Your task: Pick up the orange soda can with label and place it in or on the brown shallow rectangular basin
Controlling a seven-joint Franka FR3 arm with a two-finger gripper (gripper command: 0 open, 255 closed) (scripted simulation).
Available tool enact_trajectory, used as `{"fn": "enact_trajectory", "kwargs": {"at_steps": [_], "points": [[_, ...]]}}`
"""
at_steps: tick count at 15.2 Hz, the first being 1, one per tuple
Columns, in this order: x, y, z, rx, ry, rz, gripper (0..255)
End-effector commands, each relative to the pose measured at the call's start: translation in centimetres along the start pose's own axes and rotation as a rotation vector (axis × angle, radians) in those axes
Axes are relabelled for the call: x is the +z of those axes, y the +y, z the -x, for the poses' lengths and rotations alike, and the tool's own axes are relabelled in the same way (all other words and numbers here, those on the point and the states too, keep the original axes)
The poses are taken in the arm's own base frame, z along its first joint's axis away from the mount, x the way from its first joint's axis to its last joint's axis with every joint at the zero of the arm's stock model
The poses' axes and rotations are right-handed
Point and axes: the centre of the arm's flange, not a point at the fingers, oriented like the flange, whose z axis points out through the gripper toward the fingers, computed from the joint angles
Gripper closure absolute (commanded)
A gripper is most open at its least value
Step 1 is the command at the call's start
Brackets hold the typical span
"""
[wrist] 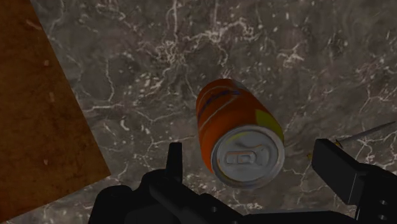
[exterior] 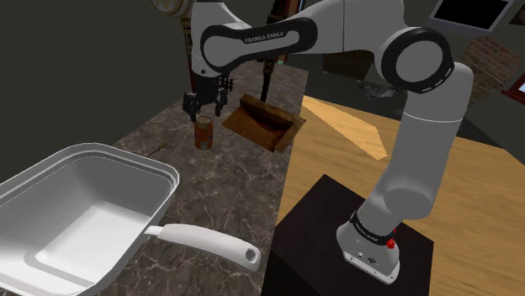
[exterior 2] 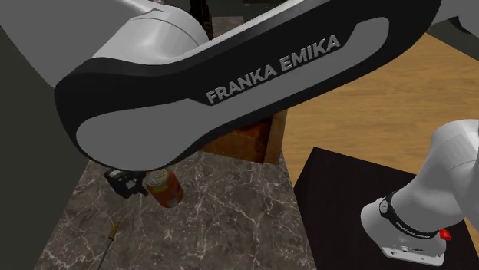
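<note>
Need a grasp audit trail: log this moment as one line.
phase: pre-grasp | gripper: open, over can | can: on counter, unheld | basin: beside can, no can in it

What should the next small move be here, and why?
Probably lower straight down. The open jaws hang above the orange soda can, which stands on the dark marbled counter, one on either side of its top and not touching it; they likely need to reach its body before closing.
</note>
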Motion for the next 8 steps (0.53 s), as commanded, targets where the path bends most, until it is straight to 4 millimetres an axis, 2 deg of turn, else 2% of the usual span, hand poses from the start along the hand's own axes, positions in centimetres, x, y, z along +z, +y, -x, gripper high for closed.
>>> {"fn": "enact_trajectory", "kwargs": {"at_steps": [1,5,8], "points": [[1.0,-0.2,-0.4,0.001,0.0,0.0,0],[3.1,-0.2,-0.4,0.001,0.0,0.0,0],[3.4,-0.2,-0.4,0.001,0.0,0.0,0]]}}
